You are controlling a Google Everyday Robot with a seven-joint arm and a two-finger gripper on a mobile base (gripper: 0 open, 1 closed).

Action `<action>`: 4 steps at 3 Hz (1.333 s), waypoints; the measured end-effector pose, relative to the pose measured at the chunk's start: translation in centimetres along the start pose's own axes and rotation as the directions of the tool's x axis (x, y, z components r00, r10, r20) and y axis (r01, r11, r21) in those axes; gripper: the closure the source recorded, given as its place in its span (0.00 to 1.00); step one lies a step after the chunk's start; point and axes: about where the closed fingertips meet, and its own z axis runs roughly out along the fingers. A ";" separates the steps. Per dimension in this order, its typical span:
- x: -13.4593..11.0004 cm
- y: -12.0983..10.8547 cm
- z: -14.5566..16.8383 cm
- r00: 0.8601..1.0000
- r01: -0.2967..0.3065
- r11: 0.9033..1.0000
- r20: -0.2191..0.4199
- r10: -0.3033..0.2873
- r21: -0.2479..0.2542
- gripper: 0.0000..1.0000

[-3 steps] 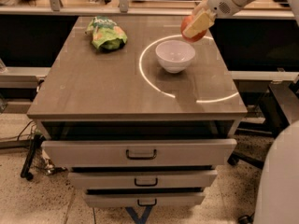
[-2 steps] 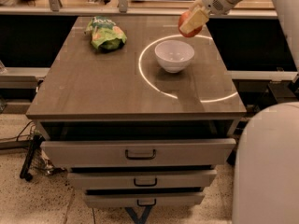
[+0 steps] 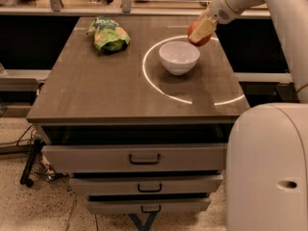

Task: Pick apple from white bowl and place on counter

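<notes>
The white bowl (image 3: pixel 179 57) stands empty on the grey-brown counter (image 3: pixel 110 90), inside the glowing white ring (image 3: pixel 149 78). My gripper (image 3: pixel 201 32) is above the counter just behind and to the right of the bowl, over the ring's far right part. It is opening around the red-orange apple (image 3: pixel 194 31), which shows between the pale fingers (image 3: pixel 204 28). The apple hangs a little above the bowl's rim height, clear of the bowl.
A green snack bag (image 3: pixel 109 35) lies at the counter's back left. Three handled drawers (image 3: pixel 144 159) sit below the top. My white arm (image 3: pixel 269 172) fills the lower right. Shelving runs along the back.
The gripper with the apple has shifted slightly, staying up behind the bowl's right side. My arm has moved further into view at the lower right. Bowl and bag have not moved.
</notes>
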 end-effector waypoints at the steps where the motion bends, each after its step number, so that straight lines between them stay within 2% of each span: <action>1: 1.2 0.5 1.4 1.000 -0.002 1.000 -0.029 0.001 -0.024 0.59; 3: 2.0 1.1 2.8 0.998 0.002 0.999 -0.058 -0.005 -0.054 0.13; 4: 1.9 2.1 3.2 0.998 0.010 0.996 -0.063 -0.015 -0.086 0.00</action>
